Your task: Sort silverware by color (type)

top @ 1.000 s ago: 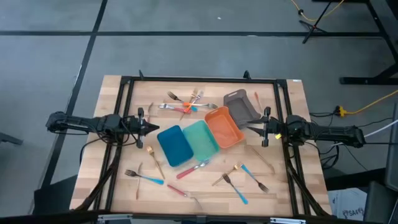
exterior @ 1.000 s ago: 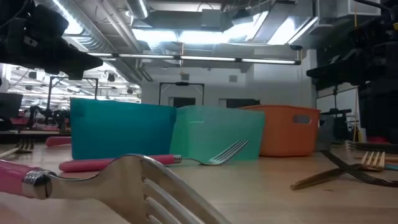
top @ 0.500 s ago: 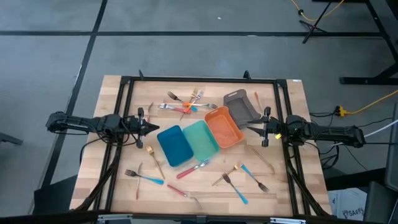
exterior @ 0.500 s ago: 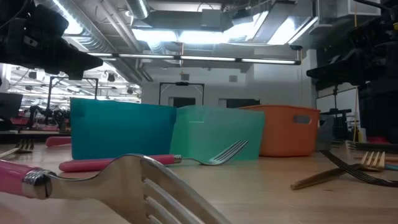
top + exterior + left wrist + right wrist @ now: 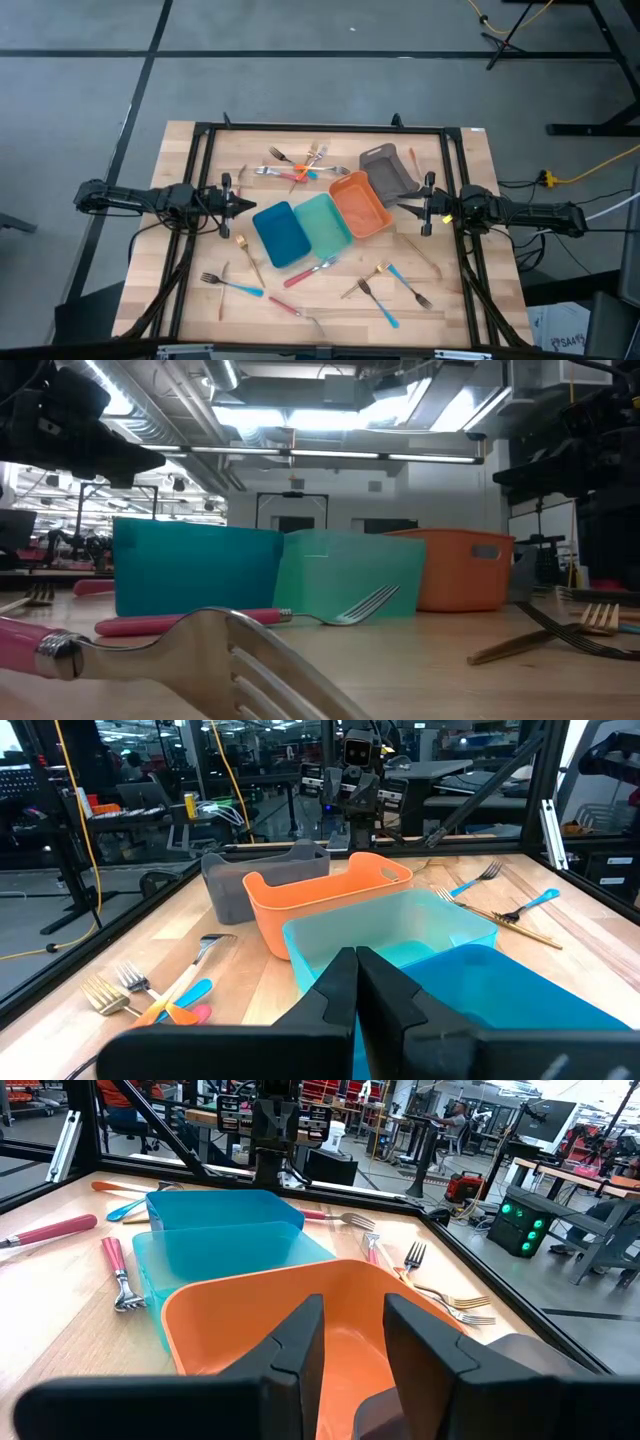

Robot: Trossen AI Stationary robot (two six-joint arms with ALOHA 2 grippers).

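Wood table (image 5: 470, 170): four trays are set in a diagonal row at its middle, each touching the next.
Blue tray (image 5: 281, 234): nearest the left arm; its inside is seen bare.
Teal tray (image 5: 323, 224): between blue and orange; nothing is seen in it.
Orange tray (image 5: 360, 204): bare inside, as shown close up in the right wrist view (image 5: 330, 1330).
Grey tray (image 5: 388, 171): at the far right end of the row; no contents are seen.
Silverware, far cluster (image 5: 296, 165): forks and utensils are crossed on the table beyond the trays, outside all of them.
Silverware, near group (image 5: 388, 282): blue, gold and pink-handled pieces are scattered on the table in front of the trays.
Pink-handled fork (image 5: 308, 271): lies just in front of the teal tray.
Left gripper (image 5: 246, 204): fingers are pressed together, empty, poised beside the blue tray.
Right gripper (image 5: 403, 205): fingers are spread, nothing between them, beside the orange tray.
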